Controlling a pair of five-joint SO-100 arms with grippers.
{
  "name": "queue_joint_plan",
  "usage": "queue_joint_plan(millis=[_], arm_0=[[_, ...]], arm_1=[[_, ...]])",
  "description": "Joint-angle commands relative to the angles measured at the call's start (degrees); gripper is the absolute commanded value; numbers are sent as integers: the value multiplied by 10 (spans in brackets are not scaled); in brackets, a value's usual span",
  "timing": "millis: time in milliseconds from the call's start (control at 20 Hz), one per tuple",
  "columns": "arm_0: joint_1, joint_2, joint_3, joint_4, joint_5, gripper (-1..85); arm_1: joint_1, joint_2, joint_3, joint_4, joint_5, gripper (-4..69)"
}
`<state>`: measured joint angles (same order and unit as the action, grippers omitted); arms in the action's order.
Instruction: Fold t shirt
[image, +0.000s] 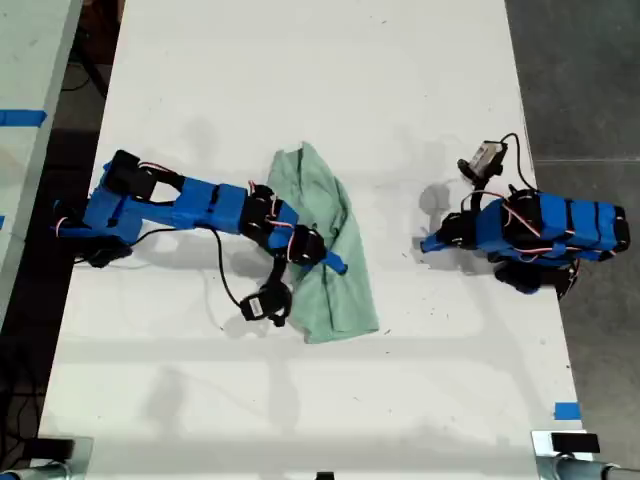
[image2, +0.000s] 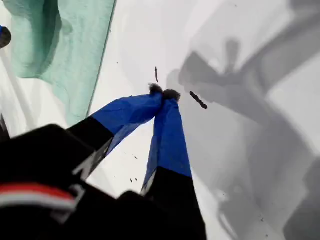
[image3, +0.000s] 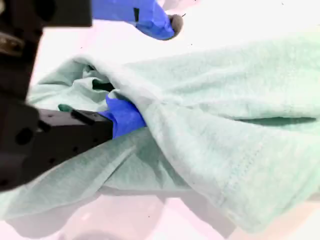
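In the exterior view, we are looking down on a white desk (image: 300, 60). The t shirt (image: 328, 250), pale mint green, is lying bunched in a long narrow strip near the desk's middle, not yet a tidy fold. One blue arm is reaching from the exterior view's left onto the cloth; the other is sitting curled up at the exterior view's right, well apart from it.

In the first wrist view, we are seeing my first gripper (image2: 162, 92) with its blue fingers (image2: 167, 135) pressed together at the tips, holding nothing, hovering over bare desk. An edge of the t shirt (image2: 60, 45) is lying off to one side, beyond the fingers.

In the second wrist view, my second gripper (image3: 135, 65) is in the cloth: one finger (image3: 122, 116) is sitting under a raised fold of the t shirt (image3: 220, 130), the other above and clear of it, so the fingers are apart around the fold.

We are judging the folding as only partly done: the cloth is gathered lengthwise, and a neat final fold is remaining.
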<state>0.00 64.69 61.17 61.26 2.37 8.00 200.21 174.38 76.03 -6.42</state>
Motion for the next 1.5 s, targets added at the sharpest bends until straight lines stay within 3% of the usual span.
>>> queue_joint_plan(millis=[0,150,400,650,900,950,1000,1100,1150,1200,1300,1450], arm_0=[[-1,48,-39,25,-46,237],[-18,62,-39,72,-104,238],[-1,129,-39,-71,-91,217],[-17,81,-37,-89,-99,193],[5,157,-26,-3,-83,200],[22,232,-5,15,-76,177],[29,302,8,54,-70,73],[23,448,82,138,-60,48],[14,554,190,123,-45,28],[6,674,336,69,-29,-1],[-13,918,629,-28,-33,-1],[-30,1242,997,-123,-36,-1]], arm_1=[[1,7,25,3,3,2],[1,7,25,3,3,2],[1,7,25,3,3,2],[-1,7,24,3,2,2],[-2,7,24,3,2,2],[-2,7,24,3,2,2],[-2,7,24,3,2,2],[-2,7,24,3,2,2],[-2,7,24,3,2,2],[-2,7,24,3,2,2],[0,7,24,3,3,2],[2,7,25,3,4,2]])
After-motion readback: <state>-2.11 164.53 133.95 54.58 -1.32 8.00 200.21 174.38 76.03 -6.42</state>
